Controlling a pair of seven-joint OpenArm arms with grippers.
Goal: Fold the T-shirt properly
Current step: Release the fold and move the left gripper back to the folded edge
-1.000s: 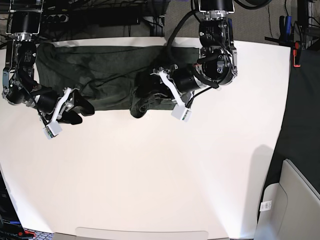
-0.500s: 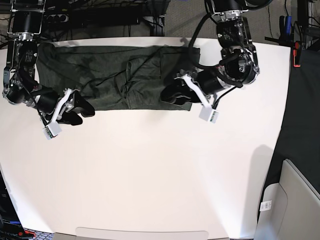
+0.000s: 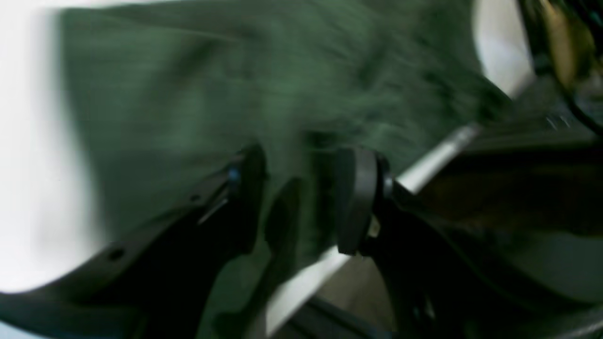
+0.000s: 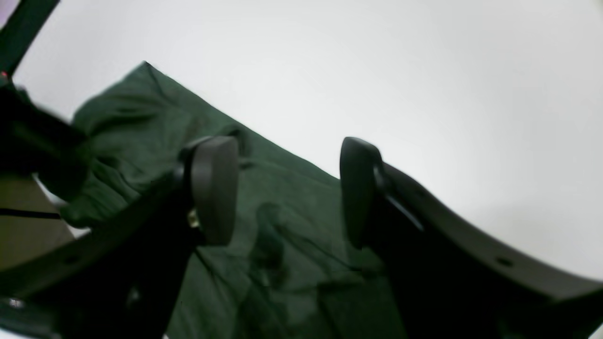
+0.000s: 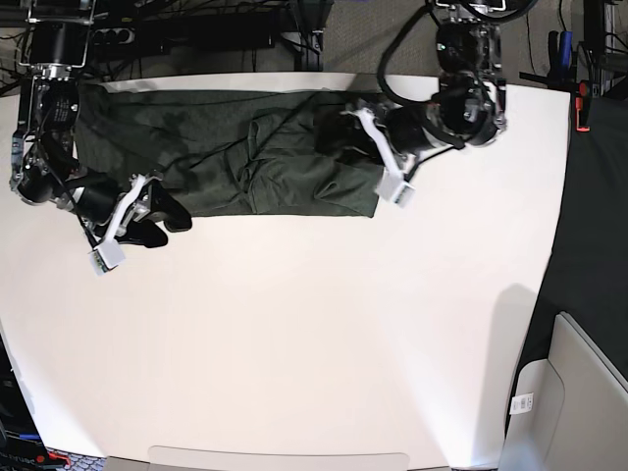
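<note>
Base view: the right gripper (image 5: 169, 218), jaws apart and empty, has stayed at the T-shirt's (image 5: 235, 147) near hem. That shirt lies along the desk's (image 5: 314, 334) far edge. The left gripper (image 5: 339, 147), open and empty, has pulled back toward the far edge.

The base view looks straight down from high above, taking in the whole white worktop (image 5: 294, 334) with both arms at its far edge. The left wrist view sits just behind the left gripper (image 3: 301, 197), looking along its fingers from very close; it is blurred. The right wrist view rides likewise behind the right gripper (image 4: 287, 188), angled low across the worktop (image 4: 377, 70). All three share the T-shirt (image 5: 235, 147), which also fills much of each wrist view (image 3: 188, 94) (image 4: 282, 226).
</note>
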